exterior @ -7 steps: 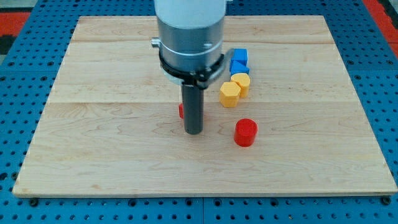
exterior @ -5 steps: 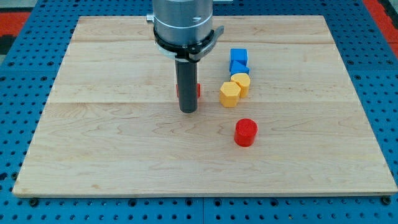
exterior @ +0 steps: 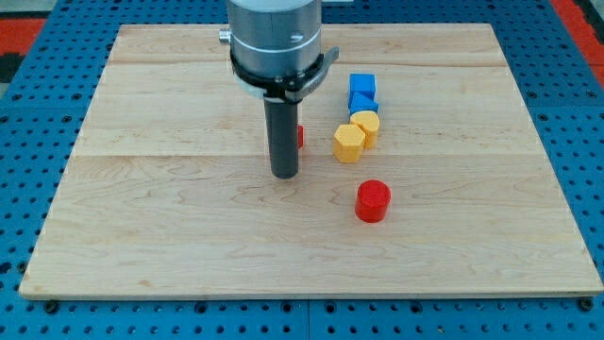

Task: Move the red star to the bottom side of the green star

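Camera view: the dark rod's tip (exterior: 285, 175) rests on the pale wooden board (exterior: 142, 208), left of centre. A red block (exterior: 300, 137), shape unclear, shows only as a sliver behind the rod, touching it. No jaws exist on this rod. No green star is visible. Rightward sit two yellow blocks (exterior: 355, 136), two blue blocks (exterior: 362, 92) and a red cylinder (exterior: 373, 201).

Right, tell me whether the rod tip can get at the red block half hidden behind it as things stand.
Probably yes: my tip sits directly in front of the red block, which peeks out at the rod's right edge, seemingly touching. Nothing stands between them; the yellow blocks lie apart, to the view's right.
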